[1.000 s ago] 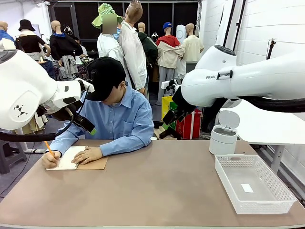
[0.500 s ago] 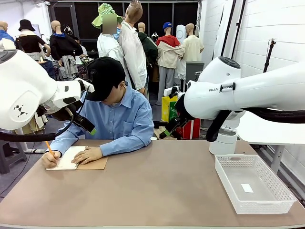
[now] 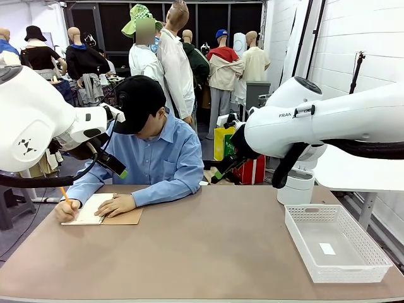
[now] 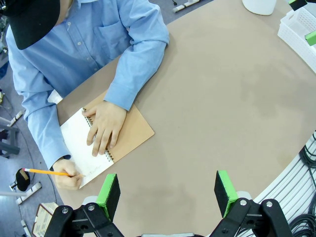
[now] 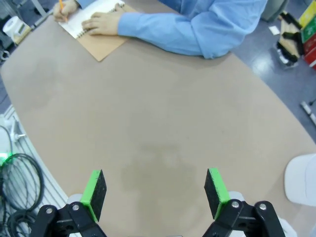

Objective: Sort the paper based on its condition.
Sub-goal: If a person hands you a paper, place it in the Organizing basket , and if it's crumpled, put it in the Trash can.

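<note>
Loose paper is out of view. A person in a blue shirt writes with an orange pencil (image 4: 47, 172) on the white page of a spiral notebook (image 3: 91, 210) with a brown cover, at the table's far left; one hand (image 4: 106, 126) rests flat on the notebook (image 4: 81, 143). My left gripper (image 4: 167, 181) hangs open high above the table, nearer to me than the notebook, with nothing between its green pads (image 4: 108, 193). My right gripper (image 5: 154, 181) is also open and empty, high over the middle of the table. In the front view, the left gripper (image 3: 120, 170) hovers in front of the person and the right gripper in front of the bags.
A white mesh basket (image 3: 369, 255) sits at the table's right, with a small white scrap (image 3: 327, 249) on its floor. A white lidded bin (image 3: 297, 184) stands behind it. Cables (image 5: 17, 170) lie off the table's near edge.
The right arm has swung a little to the right and its gripper has dropped slightly. The left arm and the writing person have stayed put.
</note>
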